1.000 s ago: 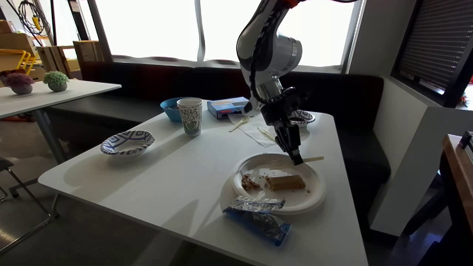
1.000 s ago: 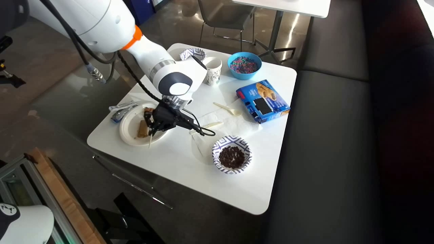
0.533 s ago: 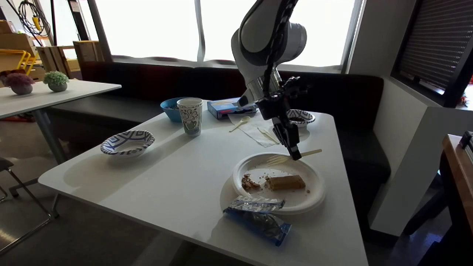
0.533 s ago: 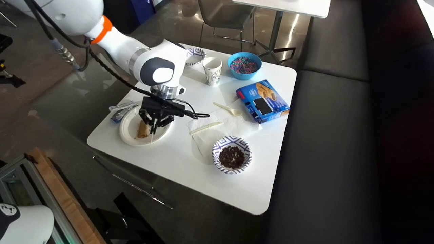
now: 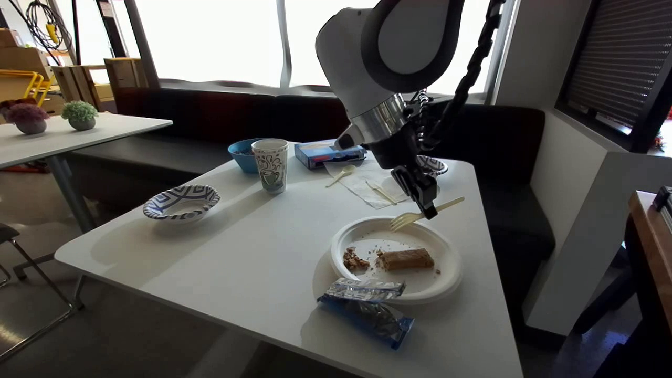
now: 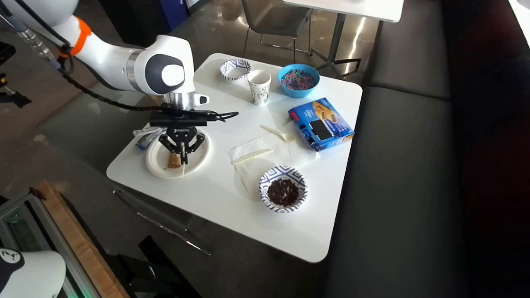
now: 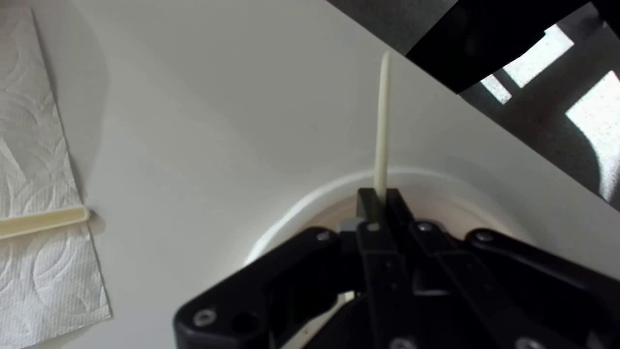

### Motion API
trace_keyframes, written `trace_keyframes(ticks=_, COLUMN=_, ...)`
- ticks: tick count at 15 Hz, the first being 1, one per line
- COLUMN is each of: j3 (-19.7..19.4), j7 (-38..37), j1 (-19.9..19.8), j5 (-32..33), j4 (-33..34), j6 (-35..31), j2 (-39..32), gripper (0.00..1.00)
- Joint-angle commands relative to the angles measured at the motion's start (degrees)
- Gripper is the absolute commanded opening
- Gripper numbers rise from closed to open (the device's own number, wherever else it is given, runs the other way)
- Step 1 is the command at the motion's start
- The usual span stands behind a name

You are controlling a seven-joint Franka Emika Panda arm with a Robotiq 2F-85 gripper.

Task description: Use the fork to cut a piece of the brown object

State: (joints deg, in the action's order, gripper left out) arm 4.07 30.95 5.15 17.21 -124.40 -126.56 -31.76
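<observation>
So the claw (image 5: 430, 212) is clamped on the fork (image 5: 404, 220), its jaws pressed together on the handle. The fork slants through that grip: in an exterior view the tines dip over the far side of the white plate (image 5: 450, 273), while the handle's end sticks up and out on the other side of the jaws. Whether the tine tips touch the plate, I can't tell.

The brown object (image 5: 407, 259) lies on the plate, lower than the claw and apart from it; it sits nearer the camera than the tines in an exterior view, and in the wrist view it is hidden. One end is broken and crumbly, with a small heap of crumbs (image 5: 355, 259) near it and more scattered about.

A blue and silver wrapper (image 5: 367, 315) lies on the tabletop (image 5: 236, 252), right at the plate's edge. Well apart from the claw, a spoon (image 6: 279, 133) rests partly on a white napkin (image 6: 285, 154), and a pale thin utensil (image 6: 250, 156) lies on the same napkin. Near them are a blue box (image 6: 323, 122) and a bowl of dark bits (image 6: 283, 171). Farther off stand a blue bowl of coloured bits (image 6: 297, 93), a paper cup (image 5: 272, 168) and a patterned bowl (image 5: 181, 191).
</observation>
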Motion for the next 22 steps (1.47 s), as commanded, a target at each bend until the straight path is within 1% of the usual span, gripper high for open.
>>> trace_keyframes(ticks=1, j3=1.1, j7=-0.7, j1=-1.1, j5=0.9, j4=0.0, j6=0.3, j2=0.0, gripper=0.06)
trace_keyframes(ticks=2, j3=1.0, j7=-0.7, j1=-1.2, j5=1.0, j4=0.0, j6=0.3, j2=0.1, gripper=0.06)
trace_keyframes(ticks=3, j3=0.9, j7=-0.7, j1=-1.2, j5=1.0, j4=0.0, j6=0.3, j2=0.1, gripper=0.02)
trace_keyframes(ticks=4, j3=0.2, j7=-2.2, j1=-0.2, j5=3.3, j4=-0.8, j6=-1.0, j2=0.9, gripper=0.02)
trace_keyframes(ticks=6, j3=-1.5, j7=-5.8, j1=1.9, j5=8.6, j4=-1.2, j6=-1.3, j2=1.5, gripper=0.02)
trace_keyframes(ticks=10, j3=-3.4, j7=-11.5, j1=3.6, j5=20.4, j4=-3.2, j6=-4.4, j2=2.8, gripper=0.02)
trace_keyframes(ticks=14, j3=-4.9, j7=-18.3, j1=3.7, j5=36.2, j4=-7.0, j6=-13.3, j2=5.0, gripper=0.02)
trace_keyframes(ticks=17, j3=-6.0, j7=-24.1, j1=2.5, j5=49.3, j4=-9.6, j6=-21.7, j2=6.6, gripper=0.02)
trace_keyframes(ticks=19, j3=-6.6, j7=-27.7, j1=2.1, j5=58.2, j4=-10.3, j6=-25.3, j2=7.2, gripper=0.02)
trace_keyframes(ticks=20, j3=-8.1, j7=-28.3, j1=3.3, j5=61.5, j4=-10.7, j6=-27.2, j2=7.5, gripper=0.02)
trace_keyframes(ticks=22, j3=-8.3, j7=-28.3, j1=2.6, j5=66.9, j4=-11.7, j6=-30.3, j2=8.3, gripper=0.02)
